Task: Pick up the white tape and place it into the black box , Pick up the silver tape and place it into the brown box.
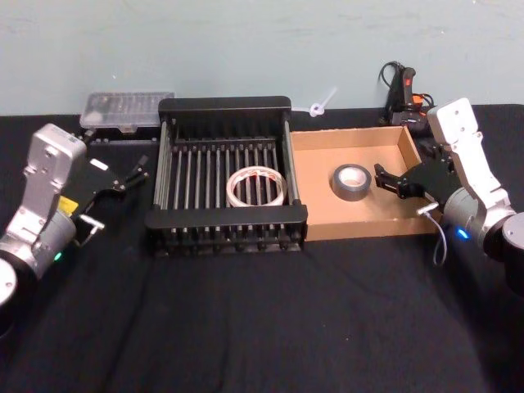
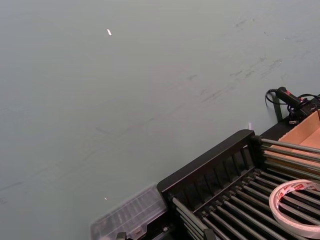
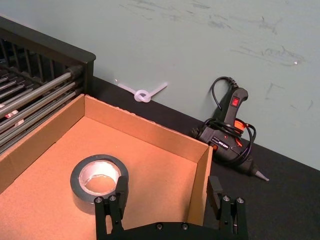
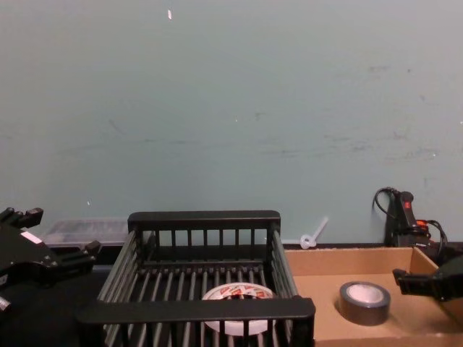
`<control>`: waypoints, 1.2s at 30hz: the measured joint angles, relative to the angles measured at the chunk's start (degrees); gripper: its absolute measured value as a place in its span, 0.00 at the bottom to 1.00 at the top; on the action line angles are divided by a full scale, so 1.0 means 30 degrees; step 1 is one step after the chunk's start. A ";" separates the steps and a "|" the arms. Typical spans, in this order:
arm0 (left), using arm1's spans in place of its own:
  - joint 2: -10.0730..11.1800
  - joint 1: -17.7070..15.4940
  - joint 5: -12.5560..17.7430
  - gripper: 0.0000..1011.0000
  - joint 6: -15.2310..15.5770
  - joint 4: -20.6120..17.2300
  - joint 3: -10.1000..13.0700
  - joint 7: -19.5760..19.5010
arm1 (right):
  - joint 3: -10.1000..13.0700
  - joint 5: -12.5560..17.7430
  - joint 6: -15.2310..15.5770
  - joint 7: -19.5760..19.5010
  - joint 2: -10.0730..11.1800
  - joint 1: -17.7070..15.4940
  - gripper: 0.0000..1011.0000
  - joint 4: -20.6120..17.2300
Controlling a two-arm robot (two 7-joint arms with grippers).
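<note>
The white tape with red marks lies flat on the ribbed floor of the black box. It also shows in the left wrist view as the white tape and in the chest view. The silver tape lies flat in the brown box. My right gripper hovers open just right of the silver tape, over the box's right part, holding nothing. My left gripper is open and empty, left of the black box.
A clear plastic case sits left of the black box's back left corner. A glue gun with a coiled cord lies behind the brown box, and a white knotted tie lies by the wall. The black tabletop extends in front of both boxes.
</note>
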 joint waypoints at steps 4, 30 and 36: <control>0.0000 0.0000 0.0000 0.99 0.0000 0.0000 0.0000 0.0000 | -0.0009 0.0006 -0.0005 -0.0006 0.0007 0.0001 0.99 -0.0008; 0.0000 0.0000 0.0000 0.99 0.0000 0.0000 0.0000 0.0000 | -0.0030 0.0010 -0.0007 -0.0034 0.0027 0.0001 0.99 -0.0030; 0.0000 -0.0001 0.0000 0.99 0.0000 0.0001 0.0000 0.0000 | -0.0030 0.0010 -0.0007 -0.0035 0.0025 0.0000 0.99 -0.0031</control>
